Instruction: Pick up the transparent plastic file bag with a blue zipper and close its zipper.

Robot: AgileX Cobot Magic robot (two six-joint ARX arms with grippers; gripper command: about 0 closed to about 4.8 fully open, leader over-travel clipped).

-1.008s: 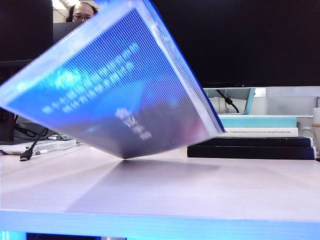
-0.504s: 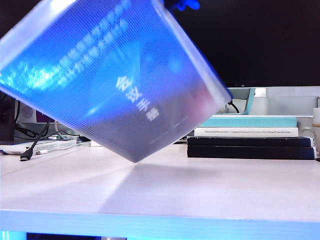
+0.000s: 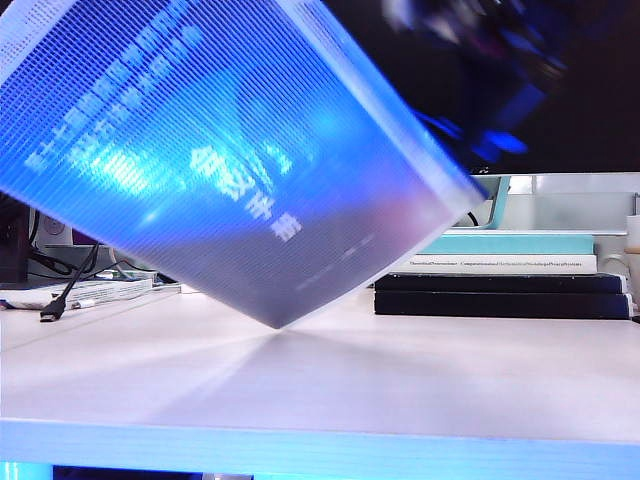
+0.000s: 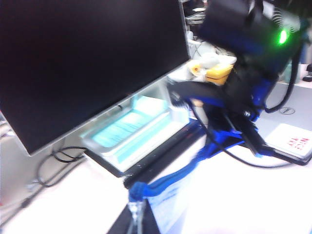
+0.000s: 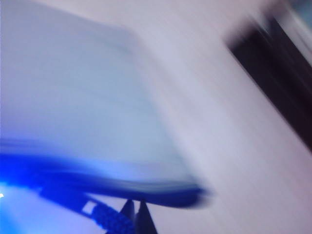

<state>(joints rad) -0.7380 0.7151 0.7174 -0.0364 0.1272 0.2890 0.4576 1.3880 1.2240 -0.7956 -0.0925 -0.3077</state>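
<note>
The file bag (image 3: 220,160), a large translucent gridded pouch with printing on it, hangs tilted above the table, its lowest corner just over the surface. In the left wrist view my left gripper (image 4: 137,214) is shut on the end of the blue zipper (image 4: 195,163), which runs from there towards the blurred right arm (image 4: 243,73). In the right wrist view my right gripper (image 5: 137,209) is shut at the bag's blue edge (image 5: 97,183), with the braided blue pull cord (image 5: 114,222) running into its fingers. The right arm (image 3: 480,60) is a dark blur behind the bag's upper right.
A stack of books (image 3: 505,280) lies at the back right of the white table (image 3: 400,380). A dark monitor (image 4: 83,63) stands behind them. Papers and a black cable (image 3: 60,300) lie at the back left.
The bag has risen and swung, its left side lifting out of the top of the exterior view. The right arm has come into sight behind its upper right.
</note>
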